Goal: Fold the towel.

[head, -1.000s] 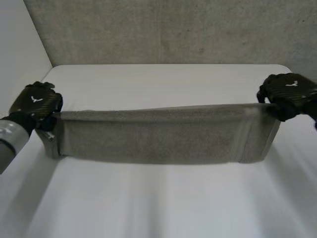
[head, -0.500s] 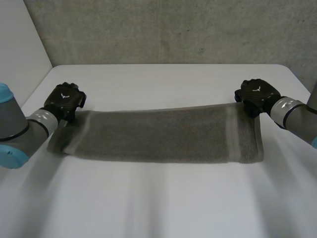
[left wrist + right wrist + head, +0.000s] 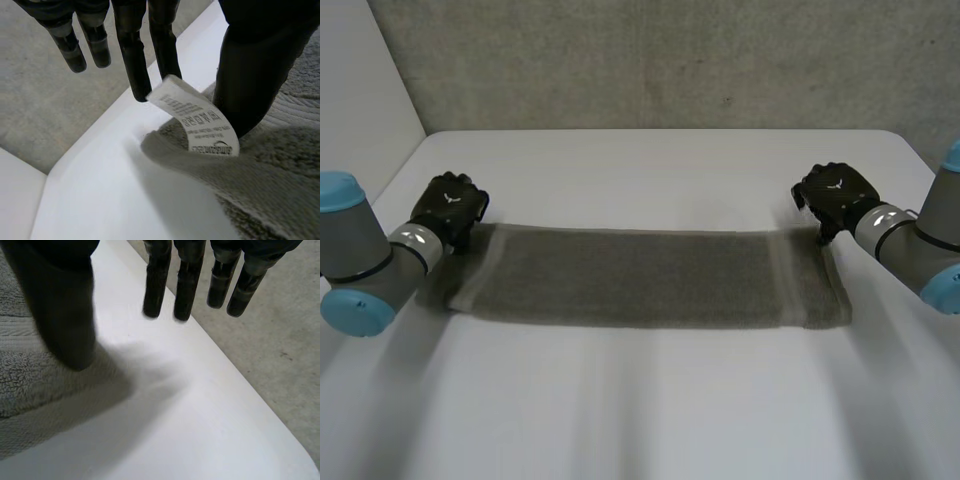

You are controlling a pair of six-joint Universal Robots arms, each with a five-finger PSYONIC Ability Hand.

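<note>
White rectangular tabletop [image 3: 650, 400], with a grey concrete surface [image 3: 650, 60] beyond its far edge.

Long grey terry towel [image 3: 640, 275], folded into a narrow strip, lies flat on the tabletop and spans the gap between the two robot hands. A paler stripe crosses the towel near each end.

Left robot hand [image 3: 448, 205], black: sits at the towel's far corner at that end. In the left wrist view its fingers [image 3: 135, 55] are straight and spread, pointing down over bare tabletop just off the cloth. The thumb [image 3: 260, 65] is set down on the towel's pile. Relaxed, gripping nothing.

Right robot hand [image 3: 835, 195], black: sits at the far corner of the other end. Fingers [image 3: 155, 285] are straight, above bare tabletop beside the cloth's edge. The thumb [image 3: 60, 305] is over the towel. Relaxed, nothing pinched.

Small white printed care label [image 3: 197, 122] curls up from the towel's corner, between the left robot hand's fingers and thumb, close to one fingertip.
</note>
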